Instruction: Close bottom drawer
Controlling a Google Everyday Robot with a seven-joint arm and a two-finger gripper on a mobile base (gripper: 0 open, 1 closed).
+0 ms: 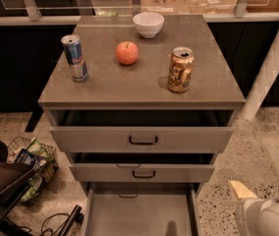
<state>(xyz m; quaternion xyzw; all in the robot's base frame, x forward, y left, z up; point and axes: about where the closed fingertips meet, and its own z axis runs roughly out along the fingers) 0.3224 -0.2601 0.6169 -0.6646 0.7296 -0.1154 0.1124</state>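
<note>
blue can (74, 58) lt on cabinet top (129, 85), apple (127, 52) ctr, white bowl (148, 24) behind, gold can (181, 69) rt, wire basket (31, 167) on floor (267, 146)

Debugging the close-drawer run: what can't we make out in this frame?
bottom drawer: front and handle cut off by the camera view's bottom edge; only the grey inside shows.
hand: lower right corner, only a pale tip shows; the rest is behind the white arm or off-frame.
gold can: label too blurred to read.

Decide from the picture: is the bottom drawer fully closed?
No, the bottom drawer is pulled far out with its plain grey inside showing, and the end effector is at the lower right, apart from it.
</note>
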